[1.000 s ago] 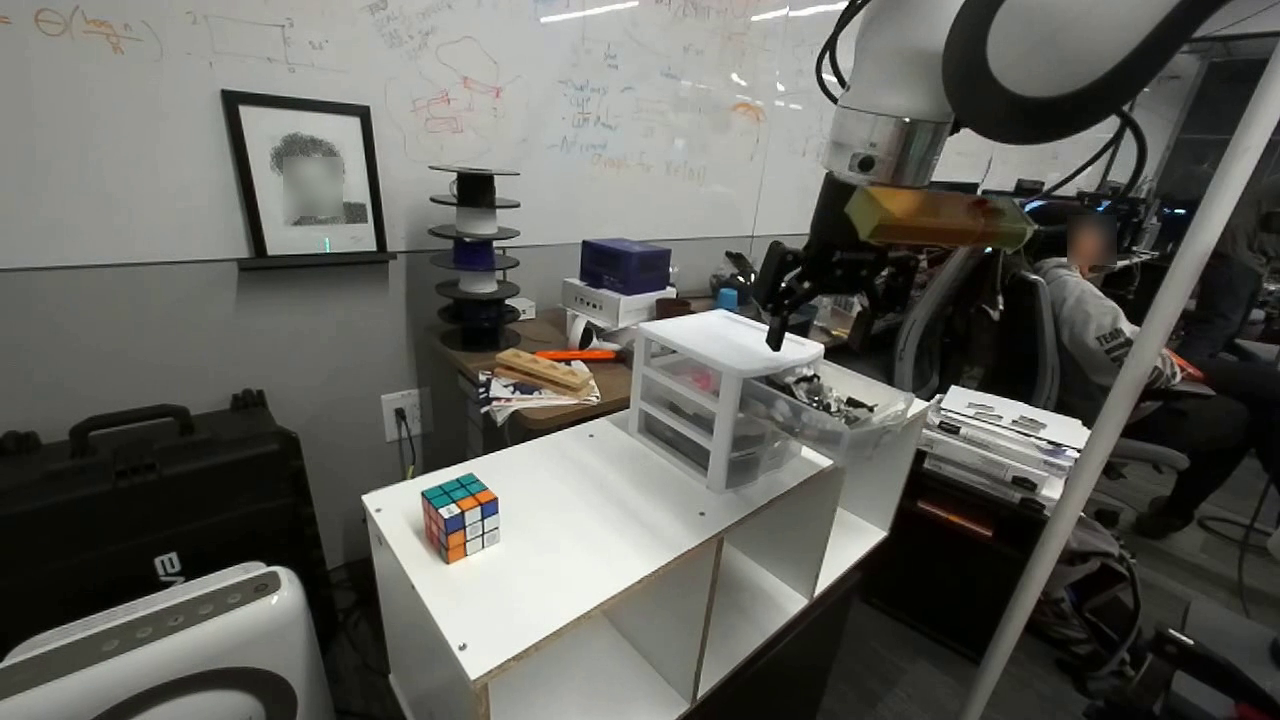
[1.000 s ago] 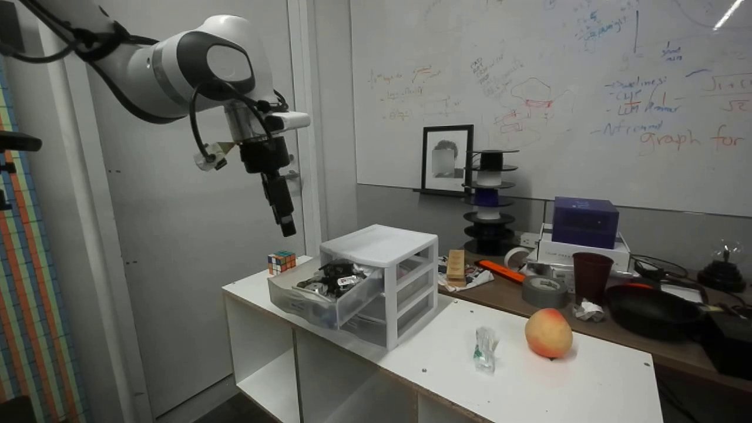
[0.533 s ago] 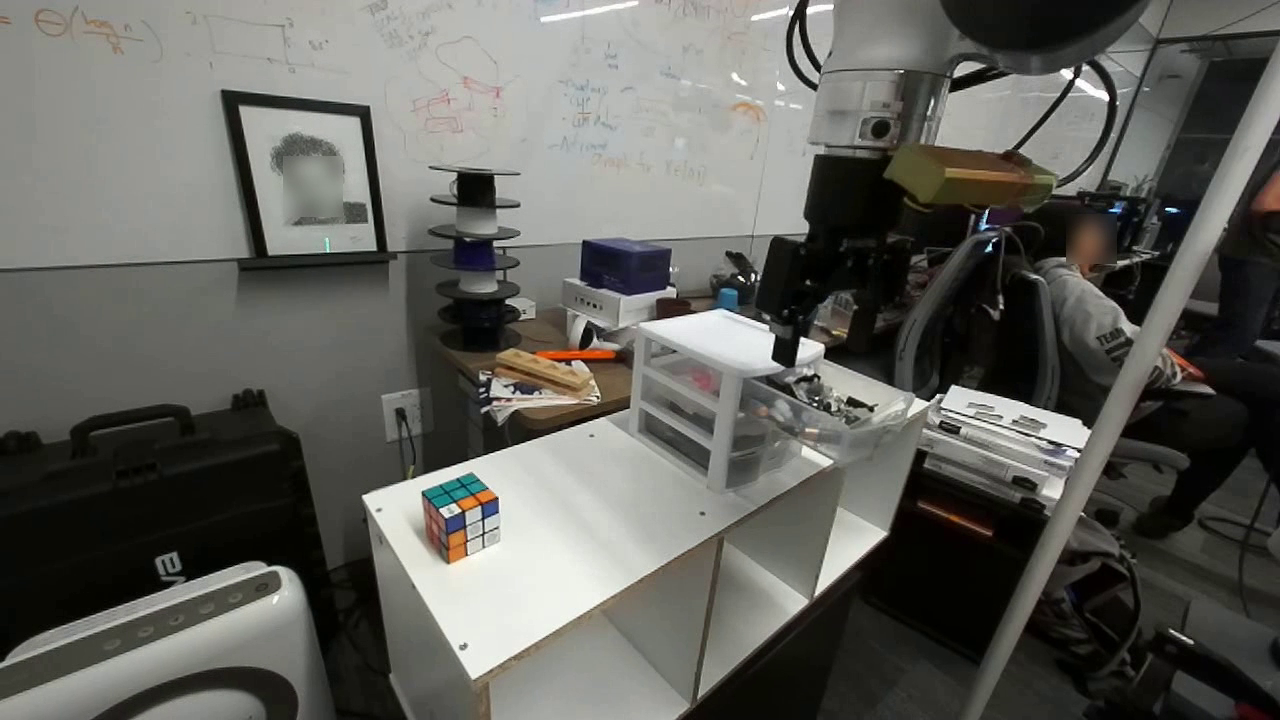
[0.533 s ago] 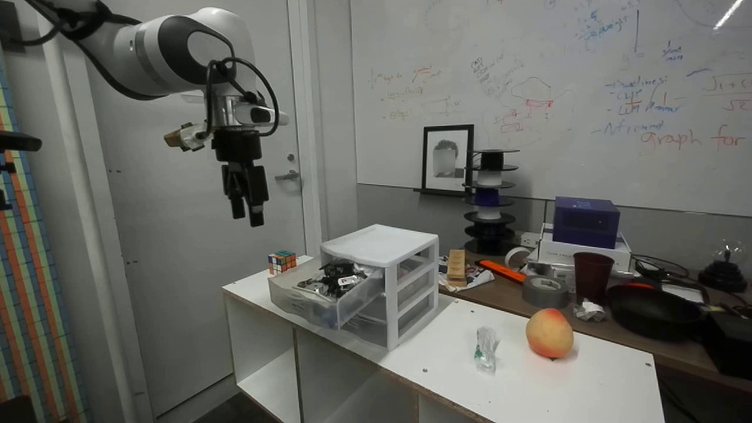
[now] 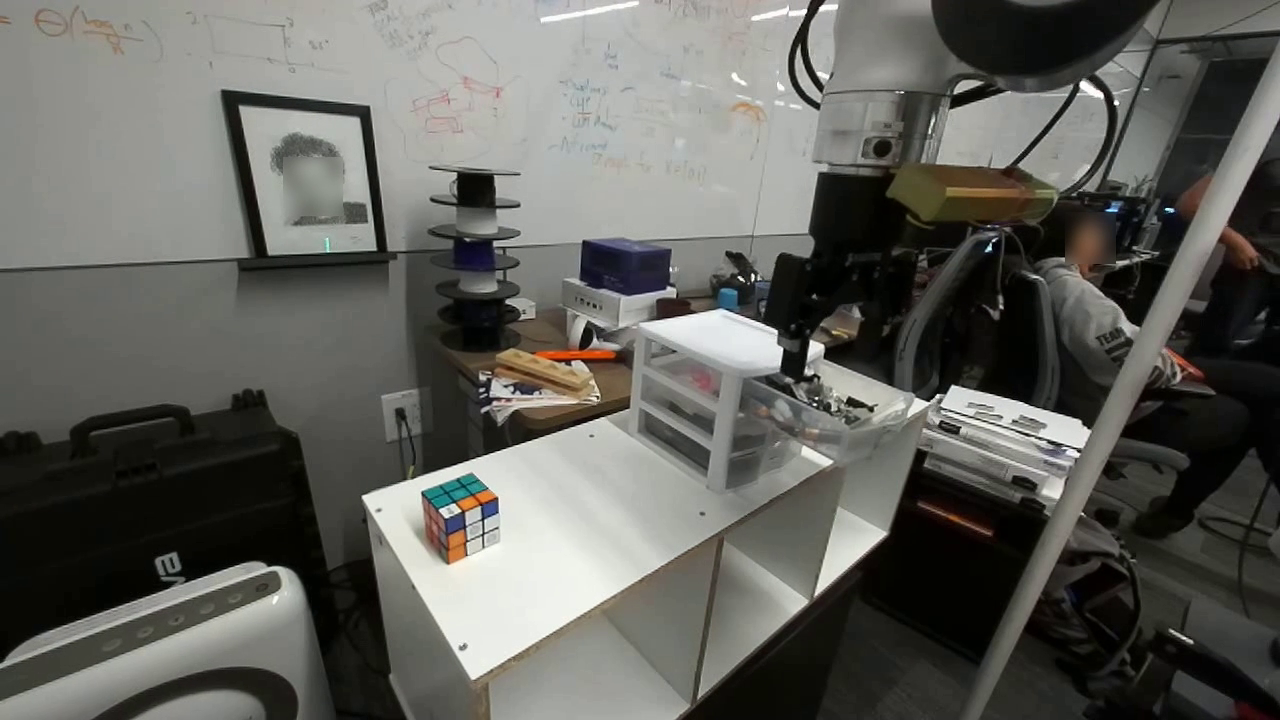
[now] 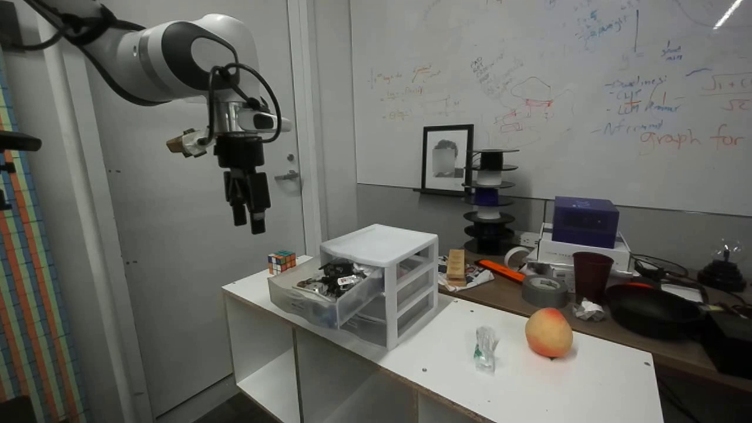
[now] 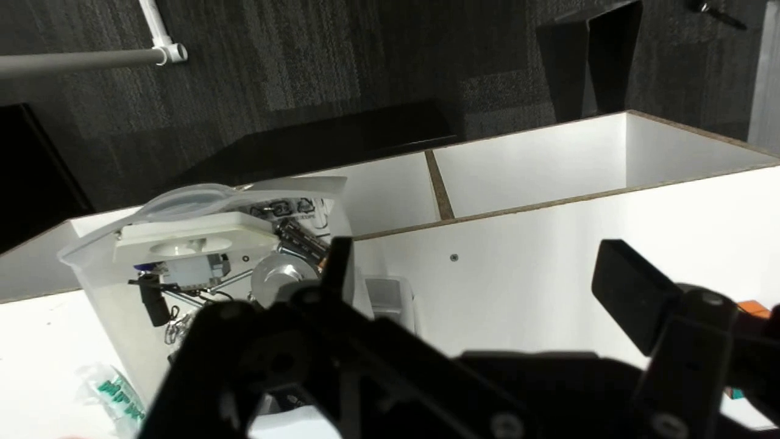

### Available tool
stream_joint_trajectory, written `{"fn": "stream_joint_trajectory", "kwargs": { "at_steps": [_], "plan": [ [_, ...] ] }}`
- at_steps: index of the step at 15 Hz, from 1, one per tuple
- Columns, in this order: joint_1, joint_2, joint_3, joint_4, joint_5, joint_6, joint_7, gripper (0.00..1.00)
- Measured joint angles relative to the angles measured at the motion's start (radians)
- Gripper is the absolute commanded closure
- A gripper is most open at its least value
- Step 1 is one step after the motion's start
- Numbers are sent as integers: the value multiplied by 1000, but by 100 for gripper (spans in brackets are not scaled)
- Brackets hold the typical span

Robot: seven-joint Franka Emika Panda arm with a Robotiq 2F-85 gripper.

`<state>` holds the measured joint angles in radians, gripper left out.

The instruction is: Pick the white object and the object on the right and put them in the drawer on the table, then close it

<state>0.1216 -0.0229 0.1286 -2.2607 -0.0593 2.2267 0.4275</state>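
The drawer (image 6: 302,308) is the top one of a small white chest (image 6: 379,242). It stands pulled out and holds several dark and metal parts. On the table (image 6: 587,390), a whitish wrapped packet (image 6: 486,351), seemingly the white object, lies beyond the chest. The object to its right in that view is a yellow-red fruit (image 6: 549,333). My gripper (image 6: 248,223) hangs pointing down, above and apart from the drawer. In the wrist view my gripper (image 7: 478,274) is open with nothing between its fingers; the packet (image 7: 122,393) shows at lower left.
A puzzle cube (image 5: 461,517) sits at the table's opposite end. The chest's white top (image 5: 735,338) rises close beside my gripper. Behind the table is a brown desk (image 6: 623,335) with a tape roll (image 6: 544,292), a dark red cup (image 6: 590,276) and a black pan (image 6: 652,311).
My gripper has swung from a tilt to nearly upright, turned about its axis, and sunk slightly in the last half second. It stays open. Drawer, packet, fruit and cube have not moved.
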Motion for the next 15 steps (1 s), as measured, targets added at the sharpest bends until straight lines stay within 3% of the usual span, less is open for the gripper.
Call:
{"fn": "stream_joint_trajectory", "kwargs": {
  "at_steps": [4, 10, 15],
  "plan": [
    [-17, 4, -20, 10, -36, -1, -4, 0],
    [-101, -48, -106, 48, -61, 8, -63, 0],
    [-185, -32, -186, 54, -61, 106, -134, 0]
  ]
}}
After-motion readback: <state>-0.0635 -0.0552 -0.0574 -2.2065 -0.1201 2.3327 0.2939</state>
